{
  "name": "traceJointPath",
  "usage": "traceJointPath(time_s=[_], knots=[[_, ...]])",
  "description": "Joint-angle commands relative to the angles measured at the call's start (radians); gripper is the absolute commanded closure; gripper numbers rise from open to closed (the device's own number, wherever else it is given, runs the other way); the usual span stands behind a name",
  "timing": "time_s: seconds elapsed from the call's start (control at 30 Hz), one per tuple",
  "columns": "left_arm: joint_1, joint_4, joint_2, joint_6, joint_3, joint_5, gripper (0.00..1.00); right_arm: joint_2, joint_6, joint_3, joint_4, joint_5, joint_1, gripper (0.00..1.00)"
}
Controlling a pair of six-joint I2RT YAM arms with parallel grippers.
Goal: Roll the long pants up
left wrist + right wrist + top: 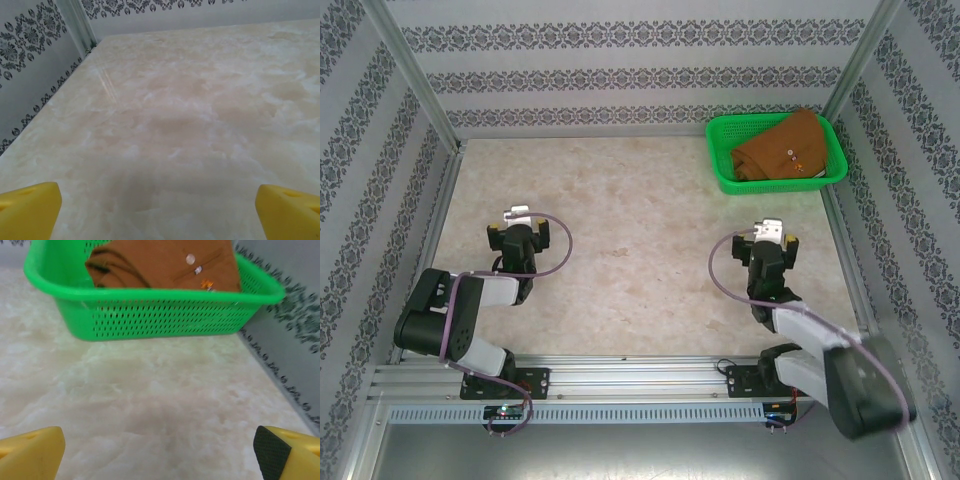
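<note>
Long pants [780, 148] lie folded in the green basket [717, 160] at the far right corner of the table [630, 260], well apart from both arms. Over the left part of the table, the left gripper [160, 210] stands wide open and holds nothing. Its yellow fingertips [27, 207] sit at either edge of the wrist view with bare marbled tabletop between them. The right gripper [160, 452] is likewise spread wide and empty (one pad shows a dark inner face), over bare table short of the basket. Its wrist camera gives what the overhead view reduces to specks: the basket's perforated side, the rust-brown cloth filling it, and small pale buttons [190, 259] on the cloth. The overhead view adds that both grippers point toward the far wall.
</note>
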Motion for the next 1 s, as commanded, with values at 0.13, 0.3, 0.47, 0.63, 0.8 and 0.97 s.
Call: traceJointPath(time_s=[0.13, 0.3, 0.47, 0.63, 0.8, 0.97], knots=[[0.055, -0.066, 0.019, -0.017, 0.049, 0.114, 0.0, 0.338, -0.008, 0.074, 0.37, -0.295, -0.122, 0.02], [0.083, -0.094, 0.024, -0.031, 0.069, 0.177, 0.0, 0.342, -0.002, 0.147, 0.254, -0.421, -0.166, 0.02], [0.085, -0.095, 0.023, -0.031, 0.069, 0.179, 0.0, 0.341, 0.006, 0.146, 0.261, -0.419, -0.17, 0.02], [0.085, -0.094, 0.023, -0.031, 0.069, 0.179, 0.0, 0.34, 0.003, 0.149, 0.252, -0.42, -0.168, 0.02], [0.085, -0.094, 0.023, -0.031, 0.068, 0.179, 0.0, 0.344, 0.003, 0.155, 0.244, -0.425, -0.17, 0.02], [0.084, -0.095, 0.024, -0.031, 0.069, 0.181, 0.0, 0.339, 0.003, 0.145, 0.258, -0.427, -0.171, 0.02]])
